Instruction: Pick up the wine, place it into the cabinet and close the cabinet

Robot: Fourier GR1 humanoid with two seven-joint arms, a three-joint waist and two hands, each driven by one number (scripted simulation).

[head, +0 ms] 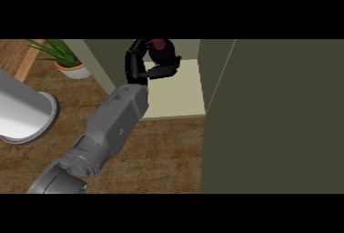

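The wine bottle (pixel 160 47) shows as a dark maroon shape at the back of the open cabinet, above its pale shelf (pixel 180 93). My left hand (pixel 153 69) reaches in from the lower left on a long grey forearm. Its fingers arch over the bottle's left side and its thumb curls under it, so much of the bottle is hidden. Whether the bottle rests on the shelf I cannot tell. The olive cabinet door (pixel 282 113) stands swung open and fills the right of the view. My right hand does not show.
A potted green plant (pixel 66 58) stands at the back left on the wooden counter (pixel 158 154). A large grey cylinder (pixel 23 113), apparently an object standing on the counter, crosses the left edge. The cabinet's left wall (pixel 101 63) rises beside my left wrist.
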